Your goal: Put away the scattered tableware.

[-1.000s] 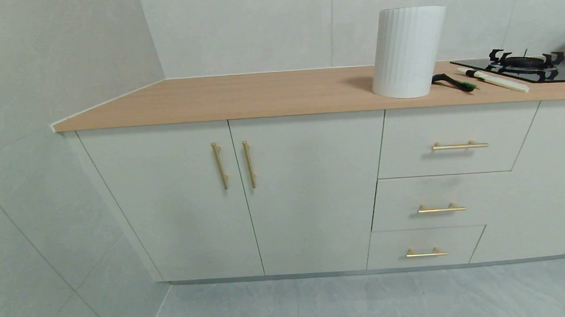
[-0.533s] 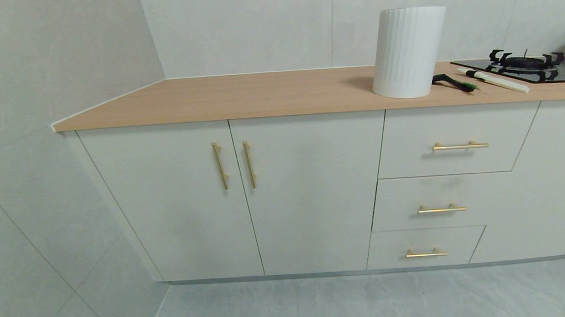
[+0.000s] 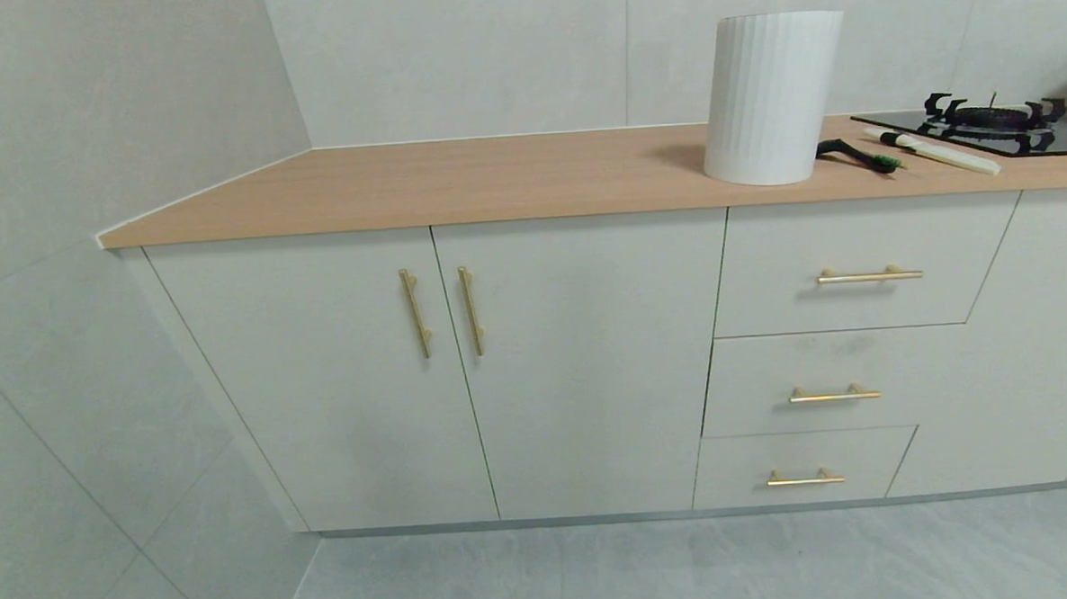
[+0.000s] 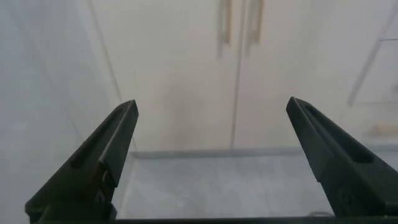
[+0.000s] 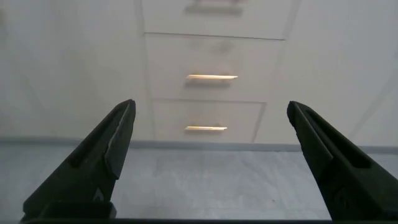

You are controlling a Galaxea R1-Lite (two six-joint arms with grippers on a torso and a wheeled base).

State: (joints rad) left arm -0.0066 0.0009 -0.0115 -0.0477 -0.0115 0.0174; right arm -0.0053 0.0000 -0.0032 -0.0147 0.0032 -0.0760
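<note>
On the wooden countertop [image 3: 456, 181] stands a tall white ribbed holder [image 3: 772, 100]. Just to its right lie a black-handled utensil [image 3: 856, 155] and a long white utensil with a green and black handle [image 3: 937, 151]. My left gripper [image 4: 211, 104] hangs open and empty low before the double cabinet doors, whose gold handles [image 4: 239, 25] show past its fingers [image 4: 106, 165]. My right gripper [image 5: 211, 106] is open and empty too, low in front of the drawer stack, facing the lower drawer handles [image 5: 211, 77].
A black gas hob [image 3: 994, 124] sits at the counter's far right. Below are two cabinet doors [image 3: 446, 366] and three drawers with gold handles [image 3: 867, 275]. A tiled wall closes the left side [image 3: 93, 310]. Grey floor lies in front [image 3: 689, 563].
</note>
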